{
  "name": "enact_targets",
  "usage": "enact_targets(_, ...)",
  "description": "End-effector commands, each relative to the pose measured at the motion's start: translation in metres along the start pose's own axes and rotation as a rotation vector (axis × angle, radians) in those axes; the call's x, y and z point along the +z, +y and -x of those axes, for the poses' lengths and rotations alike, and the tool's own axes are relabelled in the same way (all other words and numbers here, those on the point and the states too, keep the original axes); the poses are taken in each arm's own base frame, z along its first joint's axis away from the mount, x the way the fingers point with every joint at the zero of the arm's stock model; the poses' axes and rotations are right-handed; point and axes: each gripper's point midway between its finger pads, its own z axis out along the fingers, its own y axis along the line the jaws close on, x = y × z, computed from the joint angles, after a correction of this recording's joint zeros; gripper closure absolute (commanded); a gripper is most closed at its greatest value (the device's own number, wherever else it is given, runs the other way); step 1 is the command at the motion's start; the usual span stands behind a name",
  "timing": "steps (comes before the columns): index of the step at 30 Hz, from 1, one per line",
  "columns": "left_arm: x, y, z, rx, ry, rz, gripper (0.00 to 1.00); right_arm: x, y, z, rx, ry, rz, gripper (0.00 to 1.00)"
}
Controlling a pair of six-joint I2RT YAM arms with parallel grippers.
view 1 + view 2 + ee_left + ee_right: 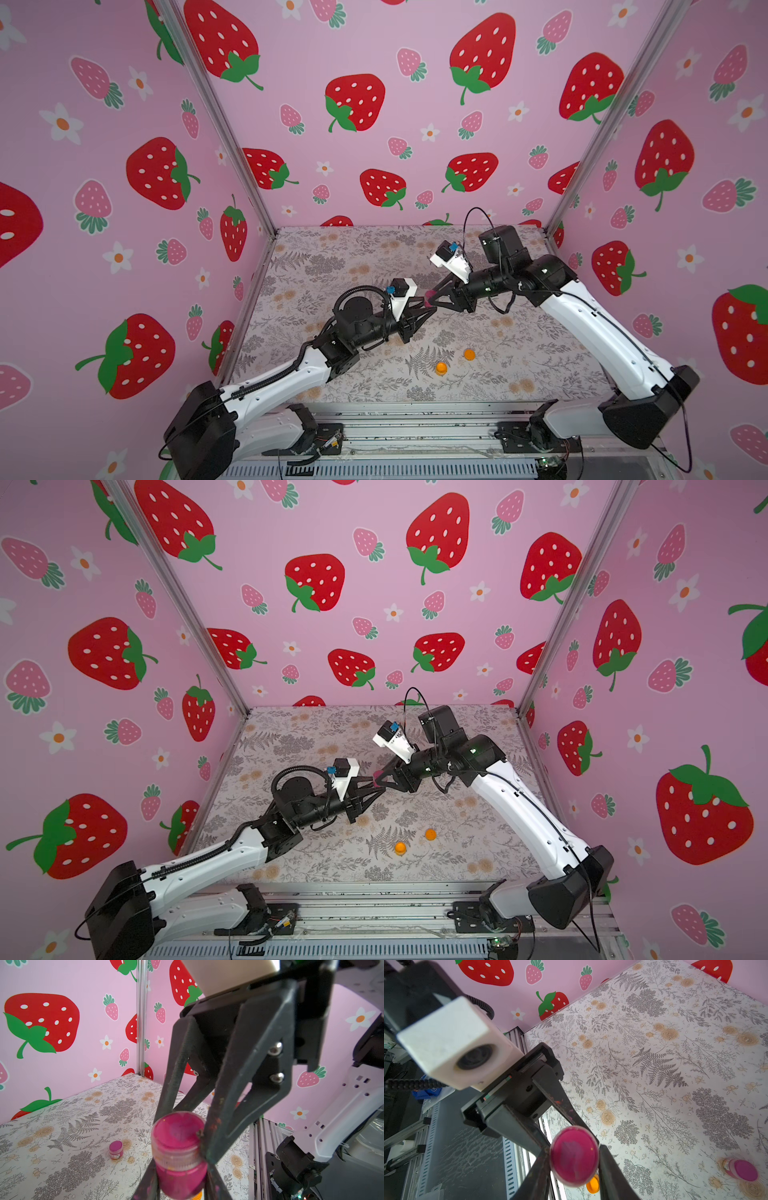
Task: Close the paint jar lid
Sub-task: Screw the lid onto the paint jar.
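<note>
Pink all over. Holding the paint jar (182, 1169) tight in the left claw (180, 1181), up above the table (332, 257). Pinching its lid (178, 1128) with the right claw (574, 1151).

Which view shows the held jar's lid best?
Left wrist: the lid sits side-on over the jar, close up. Right wrist shows only the lid's top; in both top views the jar is a speck.

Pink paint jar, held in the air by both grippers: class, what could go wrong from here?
1. The left gripper holds the pink paint jar above the table; a slip could drop it.
2. The right gripper pinches the lid by its rim; it may seat crooked.
</note>
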Motion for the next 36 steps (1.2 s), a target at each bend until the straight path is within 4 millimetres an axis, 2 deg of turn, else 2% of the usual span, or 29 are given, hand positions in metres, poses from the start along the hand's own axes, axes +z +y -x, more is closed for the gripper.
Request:
enact_targets(1,0.004,0.000,0.019,0.021,-0.044,0.000,0.77,0.008,-0.001,-0.001,0.020,-0.007,-0.006,0.69)
enact_targets(5,0.015,0.016,0.024,0.040,-0.038,0.071,0.77,0.020,-0.002,0.000,0.031,-0.036,-0.058,0.73)
enact_targets(14,0.060,0.072,0.035,0.073,-0.048,0.300,0.78,0.052,-0.042,0.020,0.274,-0.237,-0.396,0.71)
enact_targets(19,0.074,0.084,0.033,0.058,-0.059,0.334,0.79,0.056,-0.050,0.021,0.328,-0.288,-0.477,0.69)
enact_targets(21,0.074,0.086,0.031,0.058,-0.057,0.335,0.79,0.052,-0.052,0.018,0.339,-0.287,-0.498,0.69)
enact_targets(24,0.071,0.084,0.029,0.059,-0.049,0.319,0.79,0.039,-0.051,0.016,0.335,-0.291,-0.520,0.60)
enact_targets(26,0.064,0.081,0.029,0.043,-0.054,0.293,0.79,0.023,-0.046,0.017,0.315,-0.297,-0.514,0.41)
enact_targets(30,0.049,0.068,0.023,0.012,-0.047,0.175,0.79,-0.010,-0.032,0.019,0.258,-0.290,-0.437,0.16)
enact_targets(33,0.037,0.056,0.018,-0.006,-0.035,0.102,0.79,-0.034,-0.029,0.019,0.231,-0.286,-0.380,0.10)
enact_targets(36,0.028,0.043,0.017,-0.020,-0.039,0.033,0.79,-0.049,-0.026,0.021,0.218,-0.275,-0.297,0.08)
